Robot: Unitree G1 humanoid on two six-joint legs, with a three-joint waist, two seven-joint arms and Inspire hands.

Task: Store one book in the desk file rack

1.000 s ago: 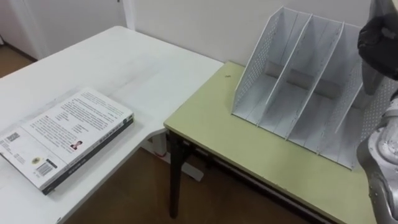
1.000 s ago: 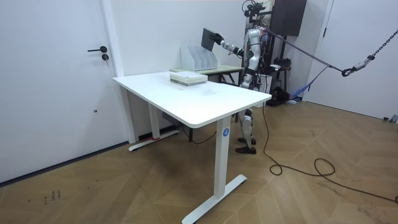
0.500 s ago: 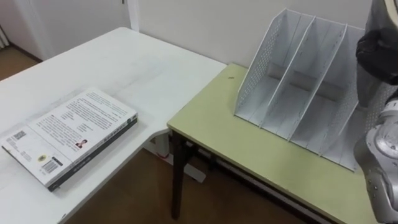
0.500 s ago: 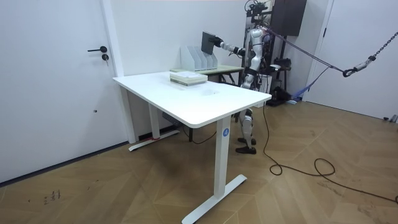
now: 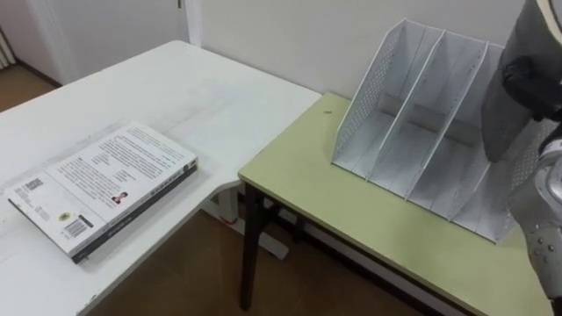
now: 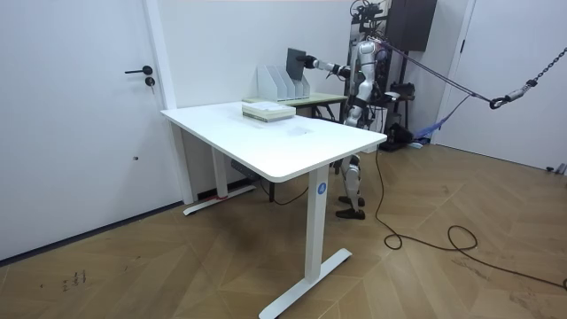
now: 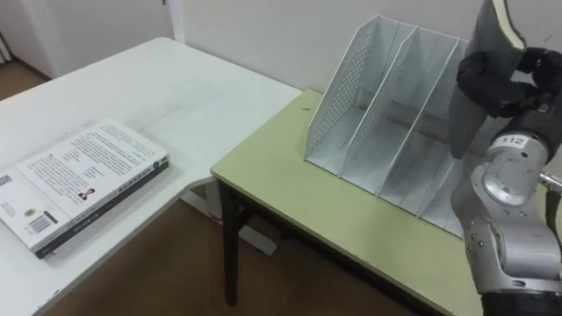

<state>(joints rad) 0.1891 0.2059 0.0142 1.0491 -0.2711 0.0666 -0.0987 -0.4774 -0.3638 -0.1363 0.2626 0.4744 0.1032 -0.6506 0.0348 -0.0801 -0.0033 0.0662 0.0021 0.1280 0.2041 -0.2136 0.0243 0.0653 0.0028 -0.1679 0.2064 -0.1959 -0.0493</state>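
Observation:
My right hand (image 7: 498,83) is shut on a grey book (image 7: 465,123) and holds it upright over the right end of the white mesh file rack (image 7: 378,105). The book's lower edge hangs in front of the rack's rightmost slots, and I cannot tell whether it touches them. The rack stands on a pale green table (image 5: 351,211) against the wall. In the room view the robot stands at the right of that table with its right arm stretched toward the rack (image 6: 282,82) and the book (image 6: 296,60) above it.
A second book (image 5: 105,184) with a white printed cover lies flat on the white desk (image 5: 202,96) to the left. The desk stands right against the green table. The wall runs close behind the rack.
The right hand has brought the grey book lower and more upright, closer to the rack's right slots. The eye view has shifted slightly.

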